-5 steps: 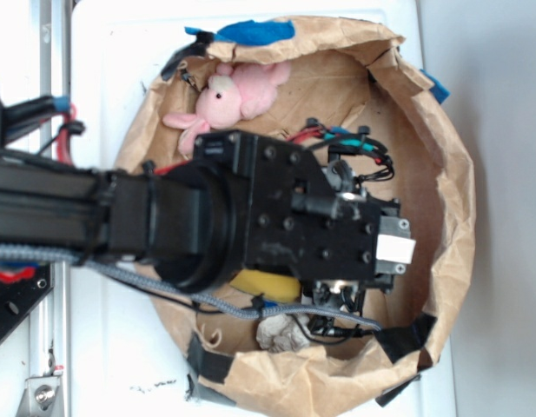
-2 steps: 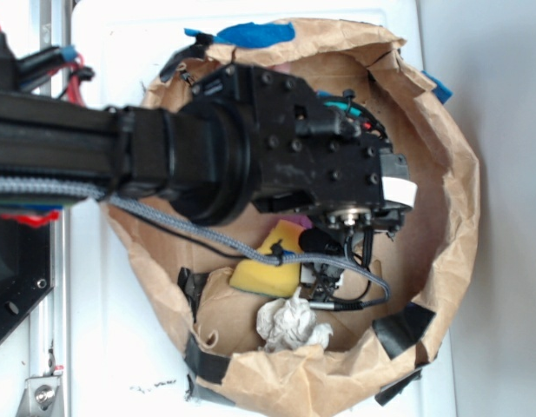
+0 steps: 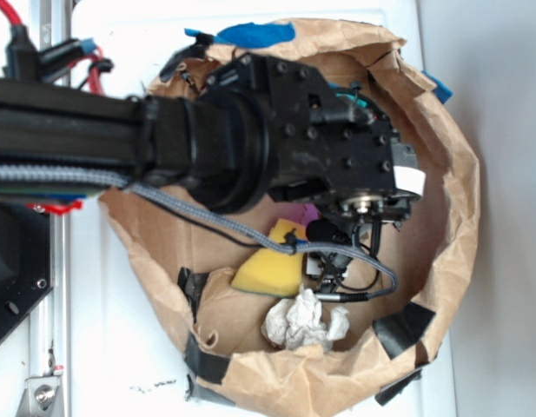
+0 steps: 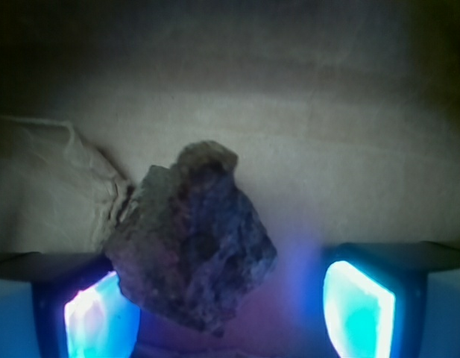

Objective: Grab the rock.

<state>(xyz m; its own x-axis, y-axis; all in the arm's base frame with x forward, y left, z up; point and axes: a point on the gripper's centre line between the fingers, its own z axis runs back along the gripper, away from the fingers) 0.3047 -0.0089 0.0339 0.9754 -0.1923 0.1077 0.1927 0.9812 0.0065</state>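
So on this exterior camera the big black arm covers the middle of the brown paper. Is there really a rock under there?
Observer: Yes. The wrist view shows a dark, rough rock lying on the paper between the fingers of the gripper.
Operator: Has it grabbed it?
Observer: Not yet. The jaws stand open, with a clear gap between the rock and the glowing pad on the picture's right.
Operator: And the other side?
Observer: The rock overlaps the pad on the picture's left; whether they touch, I cannot tell.

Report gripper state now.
Gripper: open, pads glowing on either side of the rock; a gap shows on one side, so it is not clamped.
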